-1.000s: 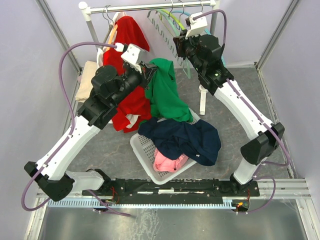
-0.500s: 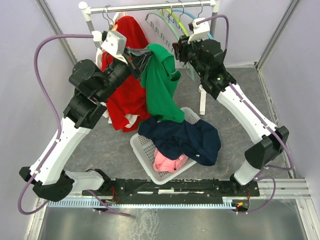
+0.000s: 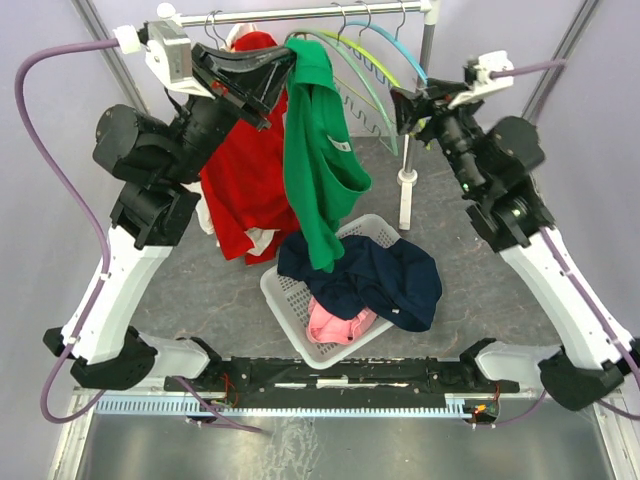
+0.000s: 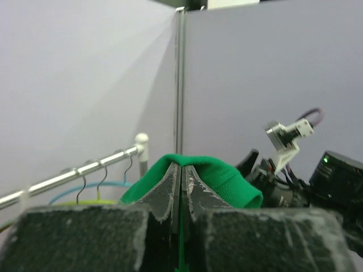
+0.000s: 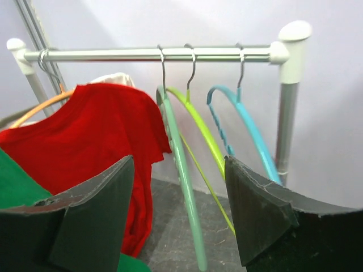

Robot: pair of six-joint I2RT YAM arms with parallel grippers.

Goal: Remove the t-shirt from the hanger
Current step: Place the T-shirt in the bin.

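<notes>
Green t-shirt (image 3: 320, 160) hangs below the left gripper (image 3: 284, 66), pinched.

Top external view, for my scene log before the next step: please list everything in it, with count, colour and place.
green t-shirt: one, green, hanging from the left gripper, lower end reaching the basket.
red t-shirt: one, red, hanging at the rail's left end.
empty hangers: three, mint, lime and blue, on the rail's right part.
rail: one, silver, across the back.
basket: one, white, centre of the floor.
navy garment: one, dark blue, draped over the basket.
pink garment: one, pink, inside the basket.
left gripper: one, black, raised by the rail, shut on the green t-shirt.
right gripper: one, black, open and empty, facing the hangers.
</notes>
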